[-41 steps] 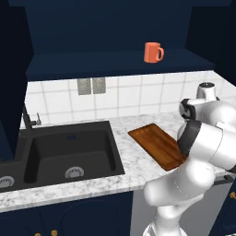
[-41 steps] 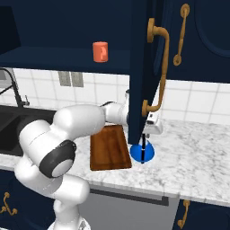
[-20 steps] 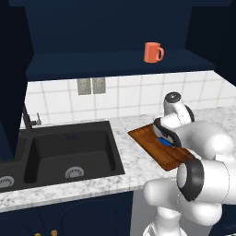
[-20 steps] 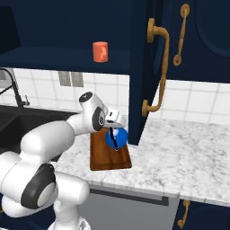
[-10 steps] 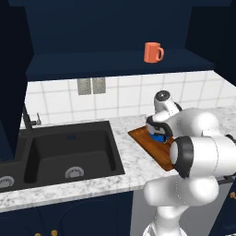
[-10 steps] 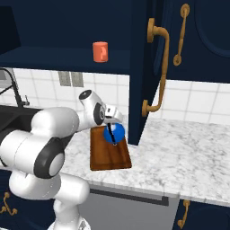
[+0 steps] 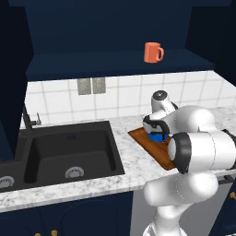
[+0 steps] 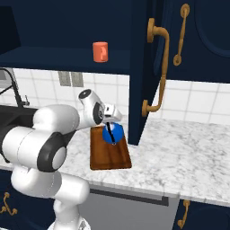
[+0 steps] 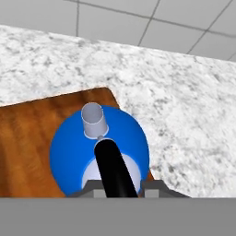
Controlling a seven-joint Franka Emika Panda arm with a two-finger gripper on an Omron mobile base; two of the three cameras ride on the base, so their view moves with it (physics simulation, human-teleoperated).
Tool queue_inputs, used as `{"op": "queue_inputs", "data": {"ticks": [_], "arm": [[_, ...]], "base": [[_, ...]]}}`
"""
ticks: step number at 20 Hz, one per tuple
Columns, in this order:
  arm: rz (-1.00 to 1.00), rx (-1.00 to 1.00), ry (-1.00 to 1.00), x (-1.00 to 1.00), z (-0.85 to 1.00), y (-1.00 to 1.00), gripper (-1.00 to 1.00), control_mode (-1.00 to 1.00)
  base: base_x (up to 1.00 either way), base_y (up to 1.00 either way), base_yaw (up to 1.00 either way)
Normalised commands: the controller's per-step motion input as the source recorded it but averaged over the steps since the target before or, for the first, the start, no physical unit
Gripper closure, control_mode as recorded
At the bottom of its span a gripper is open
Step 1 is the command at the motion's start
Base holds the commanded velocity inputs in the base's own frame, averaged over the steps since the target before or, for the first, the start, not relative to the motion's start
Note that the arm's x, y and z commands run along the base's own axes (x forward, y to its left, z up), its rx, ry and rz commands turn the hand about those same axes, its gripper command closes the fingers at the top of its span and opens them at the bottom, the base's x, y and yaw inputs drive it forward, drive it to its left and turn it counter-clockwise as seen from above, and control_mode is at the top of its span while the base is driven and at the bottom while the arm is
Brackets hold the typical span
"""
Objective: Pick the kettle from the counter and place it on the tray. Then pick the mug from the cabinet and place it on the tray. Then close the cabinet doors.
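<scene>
The blue kettle [image 8: 112, 133] is at the far end of the brown wooden tray [image 8: 110, 157]; I cannot tell whether it rests on the wood. My gripper [image 9: 120, 186] is shut on the kettle's black arched handle [image 9: 112, 168], which runs up between the finger tips. In the hand view the kettle [image 9: 69, 147] lies just below me, spout up, over the tray's corner [image 9: 27, 133]. From the left, the kettle [image 7: 159, 137] peeks out under my wrist on the tray [image 7: 138, 135]. The orange-red mug [image 7: 153, 52] stands on the cabinet shelf [image 7: 115, 64], also seen as the mug [image 8: 100, 51].
An open navy cabinet door [image 8: 146, 67] with a brass handle [image 8: 157, 67] hangs just right of the tray. A black double sink [image 7: 69, 152] lies left of the tray in the marble counter [image 8: 179, 152]. White tiled wall [image 7: 120, 94] stands behind.
The arm has swung left with the kettle, from the counter under the open door onto the tray, then farther toward the tray's back end. The mug has stayed put.
</scene>
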Motion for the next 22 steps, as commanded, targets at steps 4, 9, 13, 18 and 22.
{"op": "queue_inputs", "data": {"ticks": [4, 9, 13, 18, 22], "arm": [[0.11, 0.0, 0.0, -0.27, -0.01, 0.14, 1.0, -1.0], [0.08, 0.0, -0.02, -0.16, -0.01, 0.01, 1.0, -1.0], [0.06, 0.0, 0.0, 0.07, -0.24, 0.22, 1.0, -1.0], [0.06, 0.0, 0.0, -0.15, -0.11, 0.11, 1.0, -1.0], [0.11, 0.0, 0.03, -0.25, 0.0, 0.0, 1.0, -1.0]], "base": [[0.0, 0.0, 0.0], [0.0, 0.0, 0.0], [0.0, 0.0, 0.0], [0.0, 0.0, 0.0], [0.0, 0.0, 0.0]]}}
